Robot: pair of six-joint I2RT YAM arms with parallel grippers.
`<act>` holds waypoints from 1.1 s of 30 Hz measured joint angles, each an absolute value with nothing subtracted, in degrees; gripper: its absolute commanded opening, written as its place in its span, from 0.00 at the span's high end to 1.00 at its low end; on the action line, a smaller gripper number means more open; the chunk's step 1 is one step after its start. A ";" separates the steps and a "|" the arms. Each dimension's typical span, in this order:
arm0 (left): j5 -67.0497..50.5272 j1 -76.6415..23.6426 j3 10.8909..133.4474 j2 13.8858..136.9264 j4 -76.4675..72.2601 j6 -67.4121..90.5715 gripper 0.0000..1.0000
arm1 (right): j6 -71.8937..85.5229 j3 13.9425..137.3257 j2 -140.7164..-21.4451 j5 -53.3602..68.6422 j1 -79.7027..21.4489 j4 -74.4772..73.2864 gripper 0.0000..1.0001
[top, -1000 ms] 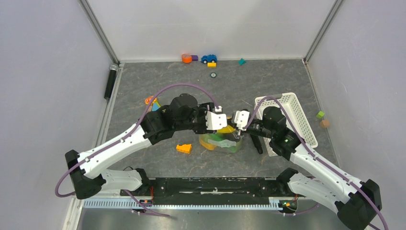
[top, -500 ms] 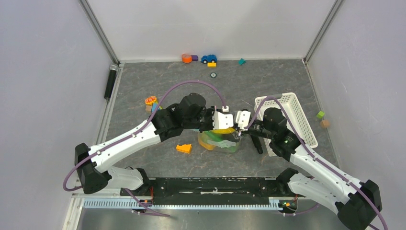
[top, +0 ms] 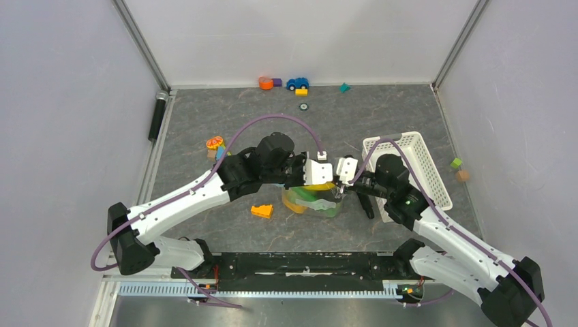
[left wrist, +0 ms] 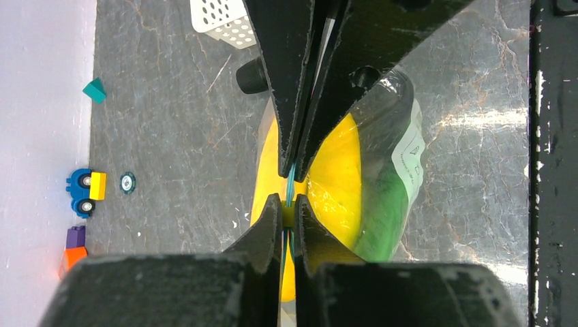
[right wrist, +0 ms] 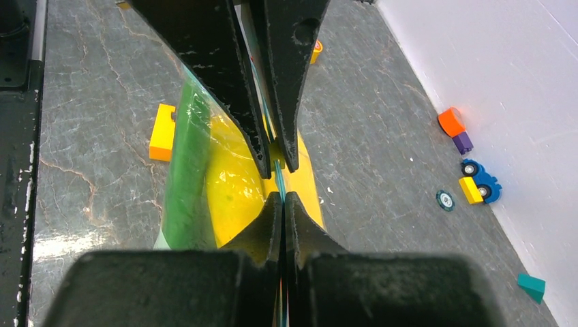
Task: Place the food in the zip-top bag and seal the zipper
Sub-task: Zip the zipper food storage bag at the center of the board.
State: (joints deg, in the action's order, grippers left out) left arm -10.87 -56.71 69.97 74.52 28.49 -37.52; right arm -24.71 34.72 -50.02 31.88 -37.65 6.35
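Note:
The clear zip-top bag (top: pixel 313 199) sits mid-table between both arms, with yellow food (left wrist: pixel 335 184) and a long green pod (left wrist: pixel 387 204) inside. Its teal zipper (left wrist: pixel 290 182) runs along the raised top edge. My left gripper (left wrist: pixel 287 204) is shut on the zipper, the strip pinched between its tips. My right gripper (right wrist: pixel 283 197) is shut on the same zipper (right wrist: pixel 278 178) from the opposite side, tips almost meeting the left ones. In the top view the left gripper (top: pixel 330 187) and right gripper (top: pixel 339 191) meet above the bag. The pale label (left wrist: pixel 407 153) faces the near side.
A white slotted basket (top: pixel 417 162) stands right of the bag, close behind the right wrist. An orange stepped wedge (top: pixel 262 211) lies left of the bag. A small orange-red piece (top: pixel 215 144) lies further left. A toy car (top: pixel 297 83) and blocks line the back wall.
My left arm swung right over the bag's top edge and its gripper closed onto the zipper. The right gripper stayed shut on the zipper in place.

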 measured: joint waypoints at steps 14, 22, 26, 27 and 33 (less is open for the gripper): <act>-6.28 -56.80 69.91 73.87 30.39 -41.28 0.98 | -25.30 34.46 -48.21 19.86 -39.09 4.47 1.00; -2.52 -57.19 68.93 72.66 31.16 -44.05 0.98 | -25.15 32.77 -44.82 12.12 -39.40 2.92 1.00; -0.97 -57.25 68.40 71.40 31.75 -45.12 0.98 | -24.86 32.42 -44.49 9.61 -39.51 2.74 1.00; -0.64 -57.25 68.29 71.13 31.88 -45.23 0.98 | -24.82 32.42 -44.47 9.17 -39.51 2.63 1.00; 1.83 -57.23 68.05 69.21 34.39 -46.89 0.98 | -24.71 32.40 -44.34 6.52 -39.51 2.20 1.00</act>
